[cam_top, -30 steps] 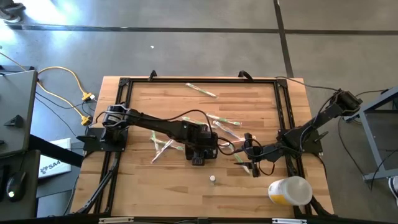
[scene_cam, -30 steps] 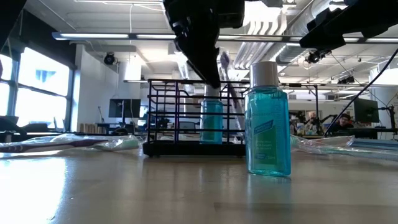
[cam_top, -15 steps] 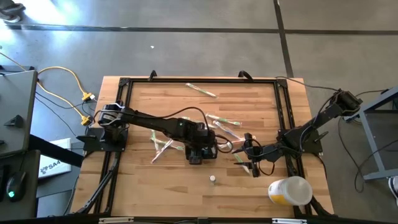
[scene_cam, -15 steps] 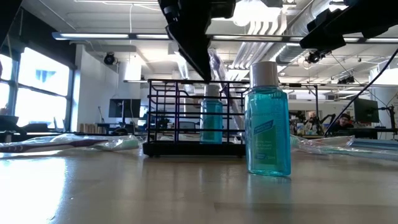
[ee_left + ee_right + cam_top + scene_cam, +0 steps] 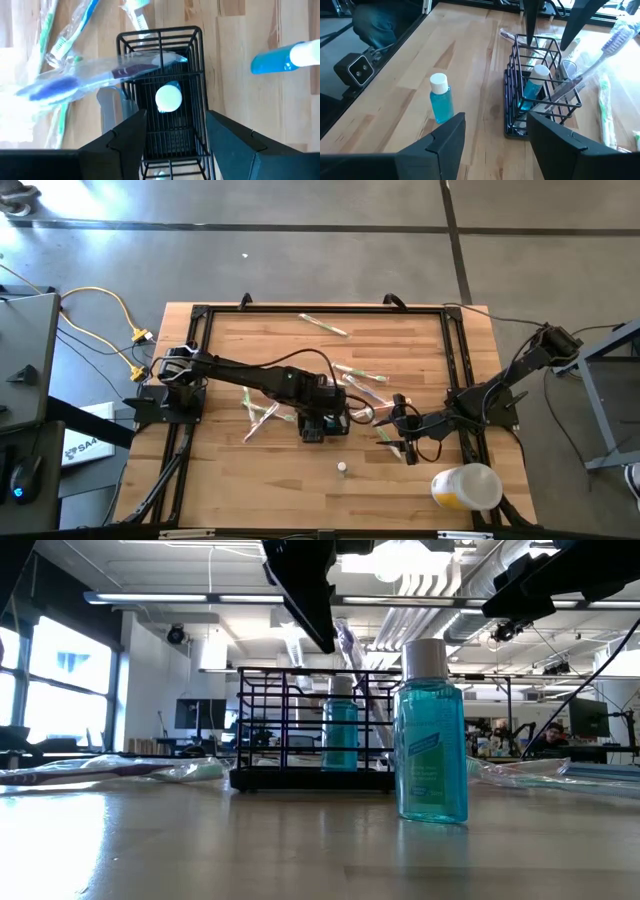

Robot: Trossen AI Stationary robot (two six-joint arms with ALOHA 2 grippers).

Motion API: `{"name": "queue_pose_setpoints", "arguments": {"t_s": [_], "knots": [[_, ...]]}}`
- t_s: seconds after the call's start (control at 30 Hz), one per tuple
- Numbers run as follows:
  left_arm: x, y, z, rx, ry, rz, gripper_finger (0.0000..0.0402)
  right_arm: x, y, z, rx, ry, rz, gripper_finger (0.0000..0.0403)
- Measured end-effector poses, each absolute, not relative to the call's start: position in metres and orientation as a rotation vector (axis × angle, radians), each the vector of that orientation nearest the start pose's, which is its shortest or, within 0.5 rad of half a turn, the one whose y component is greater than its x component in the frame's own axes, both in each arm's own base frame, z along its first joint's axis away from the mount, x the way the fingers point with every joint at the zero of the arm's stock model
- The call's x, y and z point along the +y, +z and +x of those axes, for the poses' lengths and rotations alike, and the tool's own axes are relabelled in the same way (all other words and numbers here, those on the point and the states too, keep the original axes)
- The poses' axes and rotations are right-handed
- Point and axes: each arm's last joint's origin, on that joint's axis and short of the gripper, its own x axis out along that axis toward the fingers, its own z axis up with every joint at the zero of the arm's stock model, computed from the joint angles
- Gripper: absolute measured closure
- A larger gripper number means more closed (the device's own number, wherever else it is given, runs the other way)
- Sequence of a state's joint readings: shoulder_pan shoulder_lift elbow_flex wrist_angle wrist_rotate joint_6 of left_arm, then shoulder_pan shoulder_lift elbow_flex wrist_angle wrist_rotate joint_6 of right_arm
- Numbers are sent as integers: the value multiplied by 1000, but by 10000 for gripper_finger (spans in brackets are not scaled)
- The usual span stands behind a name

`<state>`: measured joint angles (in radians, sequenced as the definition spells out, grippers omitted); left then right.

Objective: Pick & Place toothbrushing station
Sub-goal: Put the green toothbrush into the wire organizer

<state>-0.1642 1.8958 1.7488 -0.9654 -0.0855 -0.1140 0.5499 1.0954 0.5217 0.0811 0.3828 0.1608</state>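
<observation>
The toothbrushing station is a small black wire caddy (image 5: pixel 160 65) standing on the wooden table near its middle (image 5: pixel 332 420). Inside it stands a blue bottle with a white cap (image 5: pixel 168 98). A plastic-wrapped toothbrush (image 5: pixel 585 65) has its lower end in the caddy and leans out over the rim. My left gripper (image 5: pixel 176 114) hangs open right above the caddy, its fingers (image 5: pixel 305 590) clear of the wire top. My right gripper (image 5: pixel 496 120) waits open, to the caddy's right (image 5: pixel 398 418), with nothing between its fingers.
A second blue bottle (image 5: pixel 432 735) stands alone nearer the front edge (image 5: pixel 342 468). Wrapped toothbrushes lie loose left (image 5: pixel 260 412), right (image 5: pixel 360 375) and far (image 5: pixel 322 325) of the caddy. A white-and-yellow cup (image 5: pixel 466 486) lies at the near right corner. A black rail (image 5: pixel 200 360) frames the table.
My left gripper has gone up from the caddy's top rim, its fingers still apart as before. The caddy and the bottle inside it have stayed in place; the leaning toothbrush has tipped a little.
</observation>
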Motion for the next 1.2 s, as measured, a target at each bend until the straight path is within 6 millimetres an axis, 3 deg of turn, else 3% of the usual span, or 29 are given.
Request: {"name": "queue_pose_setpoints", "arguments": {"t_s": [0.43, 0.63, 0.77, 1.0, 1.2], "knots": [[-60, 315, 375, 1254, 64, -25, 203, 108, 210, 193, 475, 195, -49, 199], [-58, 313, 364, 1375, 78, -38, 203, 107, 207, 192, 502, 182, -57, 199], [-60, 312, 357, 1465, 29, -89, 203, 100, 206, 192, 579, 83, -8, 199], [-63, 326, 343, 1459, 6, -105, 203, 80, 205, 194, 708, -109, 171, 199], [-81, 353, 322, 1330, 21, 13, 203, 72, 198, 193, 874, -51, 341, 199]]}}
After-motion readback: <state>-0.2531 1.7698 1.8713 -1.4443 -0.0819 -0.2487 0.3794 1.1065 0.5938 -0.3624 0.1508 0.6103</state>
